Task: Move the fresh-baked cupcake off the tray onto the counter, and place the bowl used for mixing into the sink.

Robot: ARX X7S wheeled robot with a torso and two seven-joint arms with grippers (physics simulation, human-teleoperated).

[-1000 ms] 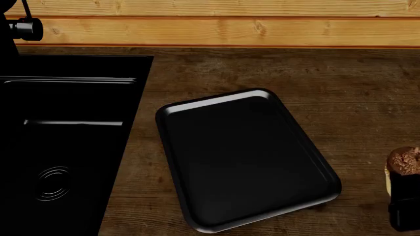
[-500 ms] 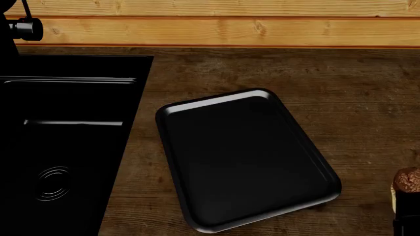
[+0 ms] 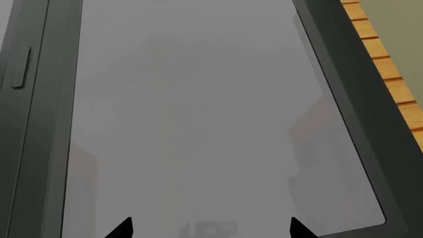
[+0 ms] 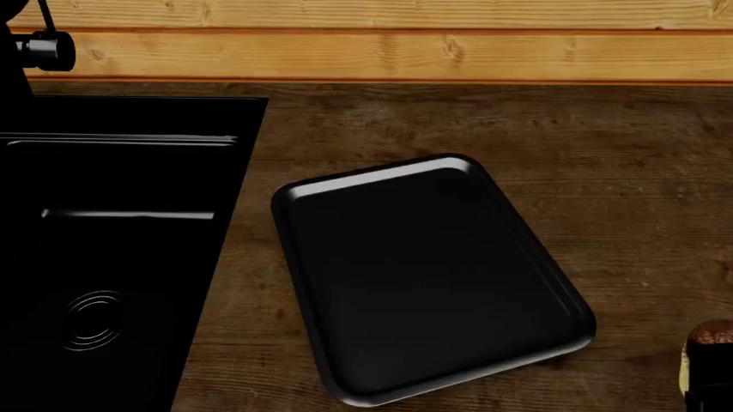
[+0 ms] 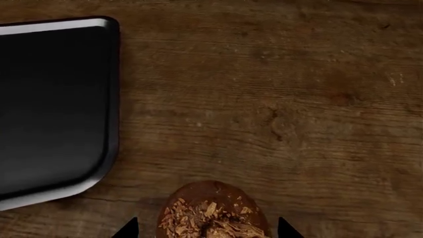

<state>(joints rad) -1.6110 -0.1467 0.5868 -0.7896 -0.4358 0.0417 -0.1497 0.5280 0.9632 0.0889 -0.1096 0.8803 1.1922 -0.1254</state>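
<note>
Cupcake [image 5: 213, 213] between right claw [image 5: 207, 229] tips, apparently gripped, beside tray [image 5: 53, 104].

bare counter [image 4: 619, 146] around tray [image 4: 424, 283], sink [image 4: 115, 257] open

The tray [image 4: 424, 283] is glossy black with a pale sheen on its rim. The counter [image 4: 596, 146] is dark brown wood with streaky grain and knots. The sink [image 4: 115, 257] is black, with a ringed drain. The cupcake [image 5: 211, 213] has dark chocolate frosting flecked with lighter brown shavings; its wrapper, barely visible, looks pale yellow. The wall boards [image 4: 378, 43] are yellowish pine.
</note>
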